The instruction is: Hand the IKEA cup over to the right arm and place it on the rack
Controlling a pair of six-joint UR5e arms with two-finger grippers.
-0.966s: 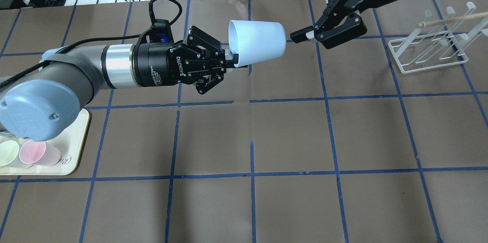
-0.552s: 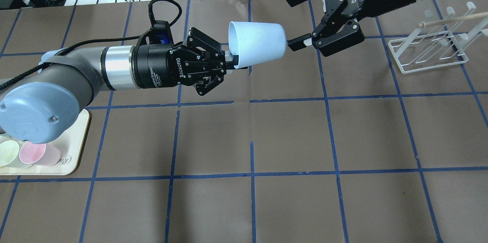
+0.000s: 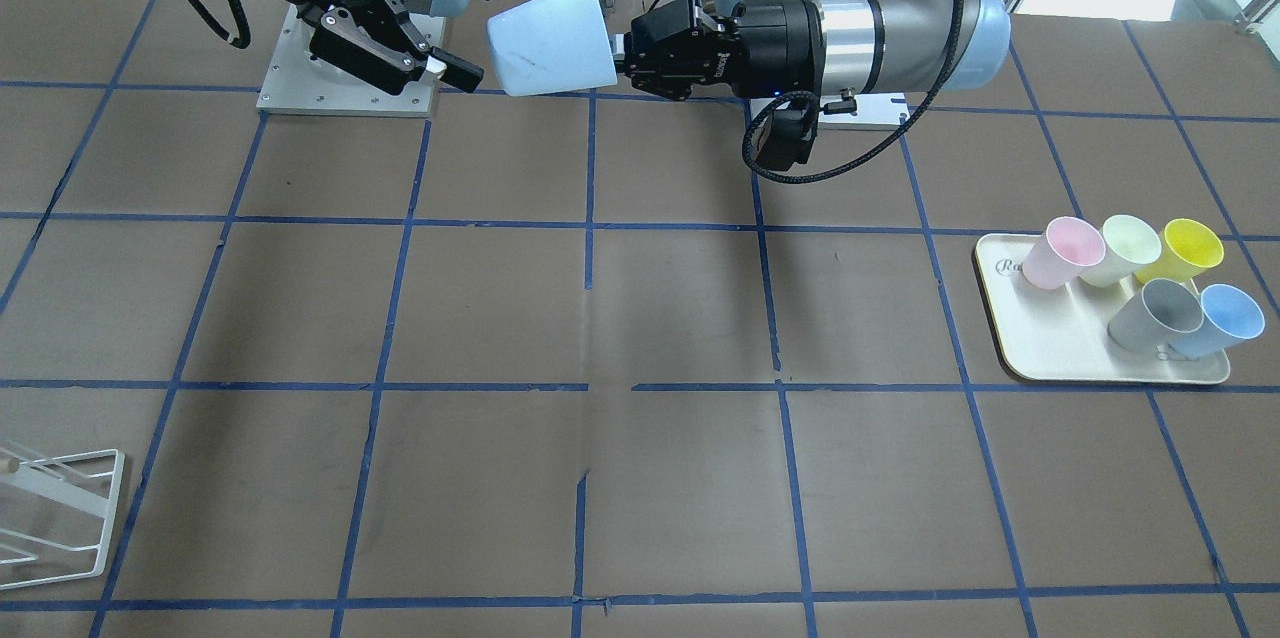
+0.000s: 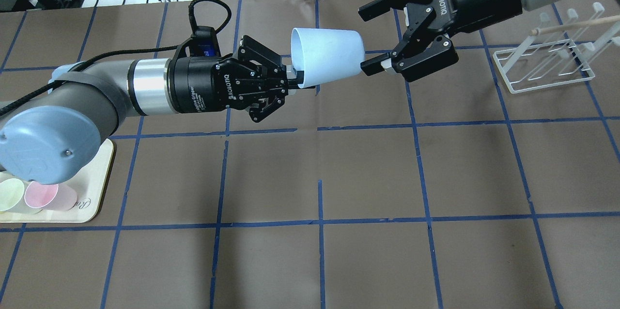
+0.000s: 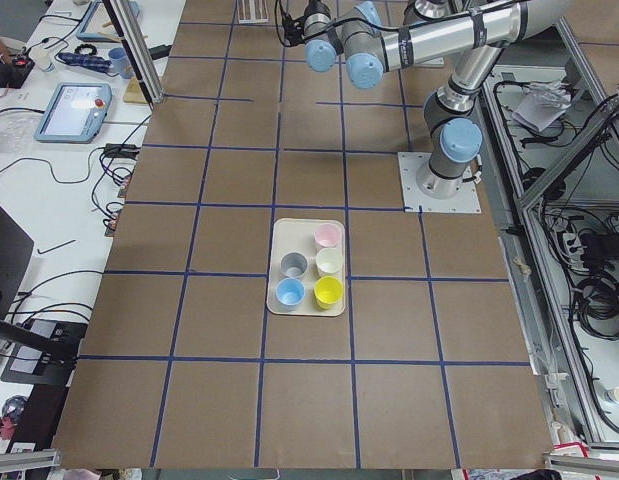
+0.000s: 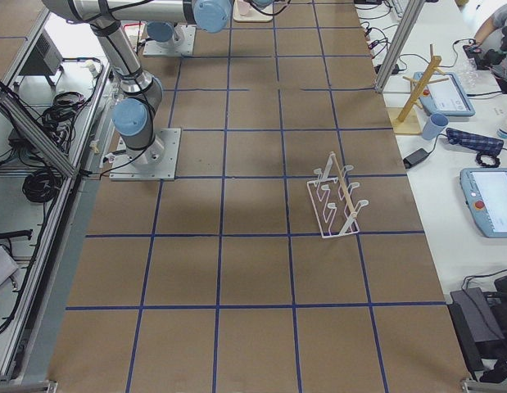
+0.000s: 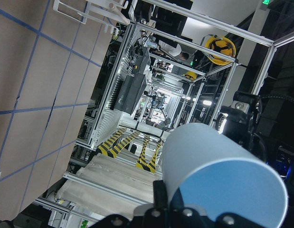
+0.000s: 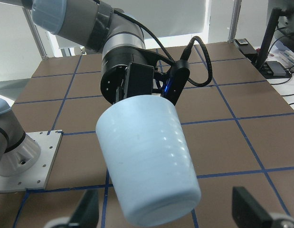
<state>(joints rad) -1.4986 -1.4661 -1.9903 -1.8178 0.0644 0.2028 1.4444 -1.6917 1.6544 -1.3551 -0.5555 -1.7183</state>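
Our right gripper (image 4: pixel 369 38) has slid close, spread wide just short of the IKEA cup (image 4: pixel 327 54) base. The left gripper (image 4: pixel 294 74) keeps pinching its rim mid-air, so we're nearly at handover; rack (image 4: pixel 542 64) waits.

Overhead looks over my shoulders, front camera faces me; both close wrist cameras share the IKEA cup (image 8: pixel 147 161).
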